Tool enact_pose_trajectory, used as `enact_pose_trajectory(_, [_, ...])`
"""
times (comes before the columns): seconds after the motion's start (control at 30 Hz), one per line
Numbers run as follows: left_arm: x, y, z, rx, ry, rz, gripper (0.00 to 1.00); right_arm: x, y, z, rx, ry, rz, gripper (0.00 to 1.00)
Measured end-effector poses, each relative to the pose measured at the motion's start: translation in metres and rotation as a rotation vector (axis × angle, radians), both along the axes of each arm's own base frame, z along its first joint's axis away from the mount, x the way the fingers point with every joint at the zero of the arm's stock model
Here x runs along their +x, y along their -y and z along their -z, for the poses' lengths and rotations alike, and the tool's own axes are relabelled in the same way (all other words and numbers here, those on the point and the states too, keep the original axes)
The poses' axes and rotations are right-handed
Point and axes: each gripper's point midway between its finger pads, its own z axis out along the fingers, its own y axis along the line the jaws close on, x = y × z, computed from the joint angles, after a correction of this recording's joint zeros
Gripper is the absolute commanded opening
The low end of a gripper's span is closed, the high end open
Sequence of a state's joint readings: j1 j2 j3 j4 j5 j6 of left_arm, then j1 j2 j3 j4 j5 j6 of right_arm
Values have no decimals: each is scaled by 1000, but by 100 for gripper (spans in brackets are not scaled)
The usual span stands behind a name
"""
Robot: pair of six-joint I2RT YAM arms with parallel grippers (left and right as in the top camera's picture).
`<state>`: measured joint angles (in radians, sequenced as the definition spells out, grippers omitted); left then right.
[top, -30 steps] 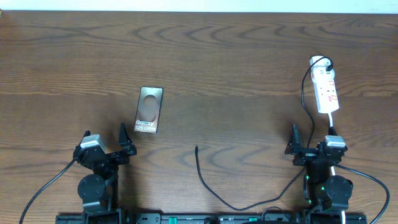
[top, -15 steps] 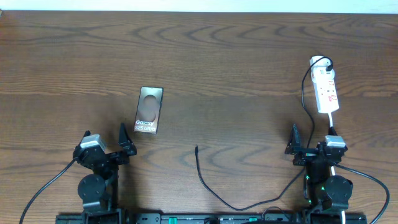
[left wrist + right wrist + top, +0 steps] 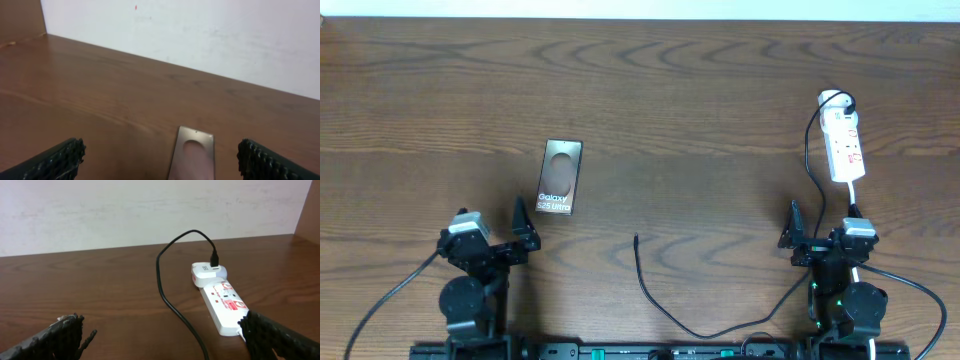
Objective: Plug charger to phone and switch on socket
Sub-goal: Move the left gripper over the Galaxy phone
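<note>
A flat brownish-grey phone (image 3: 559, 177) is laid screen-up left of centre. A thin black charger cable (image 3: 642, 280) is plugged in at the narrow white power strip (image 3: 845, 145) at right, its free tip apart from the phone.

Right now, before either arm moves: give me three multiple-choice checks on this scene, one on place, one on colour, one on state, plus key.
1. Where is the free tip of the long thin black charger cable relative to the small flat brownish-grey phone?
A) in its port
B) on the brown wooden table, apart from it
C) on top of its screen

2. What colour is the narrow elongated power strip?
A) black
B) blue
C) white with red marks

3. How do the grippers stand?
A) both open, empty
B) left shut on the phone
C) right shut on the cable

Key:
1 B, the tip lies on bare wood to the phone's right.
2 C, the right wrist view shows its white body.
3 A, left gripper and right gripper stand wide, holding nothing.
</note>
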<state>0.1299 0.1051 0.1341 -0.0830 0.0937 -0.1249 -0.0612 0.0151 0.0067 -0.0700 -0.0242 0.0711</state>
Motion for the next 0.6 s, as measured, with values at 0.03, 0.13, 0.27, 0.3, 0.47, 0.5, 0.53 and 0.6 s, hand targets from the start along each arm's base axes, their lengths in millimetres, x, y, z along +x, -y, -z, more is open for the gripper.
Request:
enact_pose_trajectory(0.03, [1,1,-8,2,1,6,100,0,0,0,0,0,0,99])
enact_pose_trajectory(0.13, [5,2,-30,17,-34,16,100,0,0,0,-1,0,3,99])
enact_pose_trajectory(0.27, [15,0,-42,26,-179,25,100,0,1,0,-1,1,3,99])
enact_pose_trajectory(0.3, [21,0,-48,25,-223,31,100,0,1,-1,-1,2,5,99])
enact_pose_trajectory(0.47, [50,3,-63,-5,-463,80,100,0,1,0,-1,2,7,99])
enact_pose_trajectory(0.5, [54,3,-62,-14,-511,86,100,0,1,0,-1,2,7,99])
enact_pose_trajectory(0.53, [60,3,-60,-25,-567,91,100,0,1,-1,-1,2,7,99])
enact_pose_trajectory(0.6, [67,3,-58,-38,-642,99,100,0,1,0,-1,2,7,99])
